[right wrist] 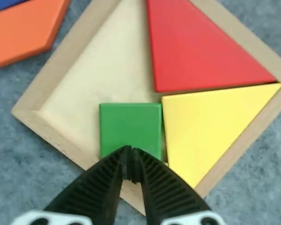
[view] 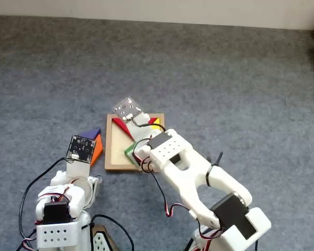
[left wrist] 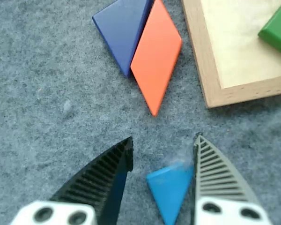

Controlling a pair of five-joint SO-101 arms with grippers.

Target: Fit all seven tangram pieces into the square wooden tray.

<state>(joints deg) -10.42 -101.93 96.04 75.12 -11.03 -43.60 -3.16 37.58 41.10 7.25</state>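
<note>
Grey carpet [left wrist: 47, 93] lies under everything. The left gripper [left wrist: 163, 138] is partly open, with a small light blue triangle [left wrist: 171, 187] between its fingers. Past it, an orange slanted piece [left wrist: 156, 56] touches a dark blue triangle [left wrist: 122, 28], just beside the wooden tray [left wrist: 201, 61]. The right gripper [right wrist: 129, 152] is pinched shut over the green square [right wrist: 130, 126] in the tray. A red triangle [right wrist: 196, 47] and a yellow triangle [right wrist: 210, 126] lie inside too.

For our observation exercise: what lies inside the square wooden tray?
A red triangle, a yellow triangle and a green square; the right gripper covers part of the square and the tray rim.
</note>
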